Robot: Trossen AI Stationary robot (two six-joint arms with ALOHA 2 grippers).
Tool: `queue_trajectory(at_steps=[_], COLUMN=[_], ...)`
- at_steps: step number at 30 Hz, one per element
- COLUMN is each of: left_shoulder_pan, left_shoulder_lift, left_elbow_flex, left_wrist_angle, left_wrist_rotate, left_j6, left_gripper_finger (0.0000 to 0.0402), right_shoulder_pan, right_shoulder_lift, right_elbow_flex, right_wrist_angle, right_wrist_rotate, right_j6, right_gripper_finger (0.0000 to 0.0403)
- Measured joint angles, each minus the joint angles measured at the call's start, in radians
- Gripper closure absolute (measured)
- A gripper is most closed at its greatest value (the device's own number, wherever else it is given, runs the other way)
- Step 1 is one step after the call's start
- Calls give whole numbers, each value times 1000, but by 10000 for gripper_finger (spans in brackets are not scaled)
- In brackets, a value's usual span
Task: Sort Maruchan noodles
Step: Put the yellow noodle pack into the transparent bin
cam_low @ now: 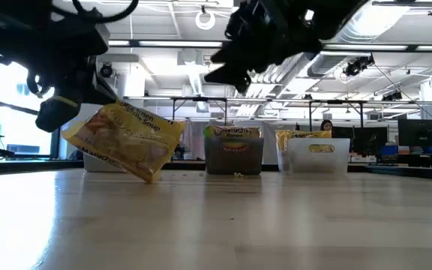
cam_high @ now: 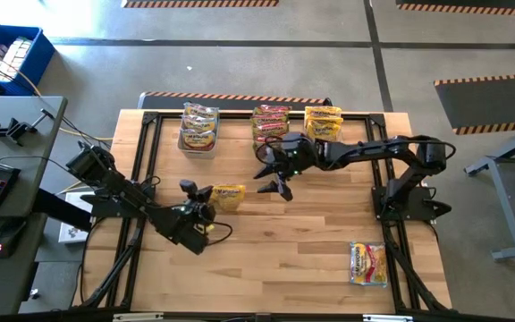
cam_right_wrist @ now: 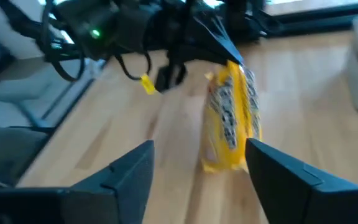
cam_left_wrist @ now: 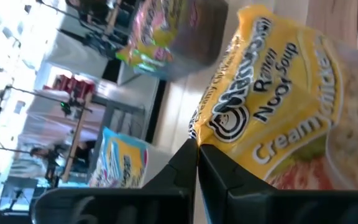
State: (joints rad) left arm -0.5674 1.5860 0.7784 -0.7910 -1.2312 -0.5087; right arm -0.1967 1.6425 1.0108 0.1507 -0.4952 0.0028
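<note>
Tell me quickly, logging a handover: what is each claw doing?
Left claw: shut on a yellow noodle packet.
Right claw: open, empty.

I see grey concrete floor [cam_high: 266, 22] with hazard-striped tape [cam_high: 199, 4] around the wooden table [cam_high: 275, 250], a blue crate [cam_high: 9, 55] beside a desk [cam_high: 12, 152], bright ceiling lights [cam_low: 201, 19], a seated person [cam_low: 326, 129] beyond

We can read Maruchan on the packets in the three tubs [cam_high: 198, 143]; the held packet [cam_left_wrist: 291, 118] runs past the left wrist view's edge, its flavour word cut short.
</note>
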Motion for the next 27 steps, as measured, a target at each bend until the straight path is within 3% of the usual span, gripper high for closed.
queue_trajectory(at_steps=[4, 10, 19, 27], left_shoulder_pan=[0, 0, 7, 27], left_shoulder_lift=[0, -1, -1, -1], left_elbow_flex=[0, 0, 1, 1], left_wrist_angle=[97, 210, 318, 319], left_wrist_rotate=[-36, -67, -63, -60], left_j6=[69, 166, 260, 260], left_gripper_finger=[401, 401, 401, 401], right_shoulder_pan=[0, 0, -6, 12], right_shoulder_lift=[41, 191, 343, 399], right_elbow_flex=[67, 172, 320, 346], right_wrist_angle=[-52, -68, -83, -72], right_wrist_rotate=[-73, -136, -124, -126], right_j6=[1, 1, 19, 24], right_gripper_finger=[150, 146, 146, 146])
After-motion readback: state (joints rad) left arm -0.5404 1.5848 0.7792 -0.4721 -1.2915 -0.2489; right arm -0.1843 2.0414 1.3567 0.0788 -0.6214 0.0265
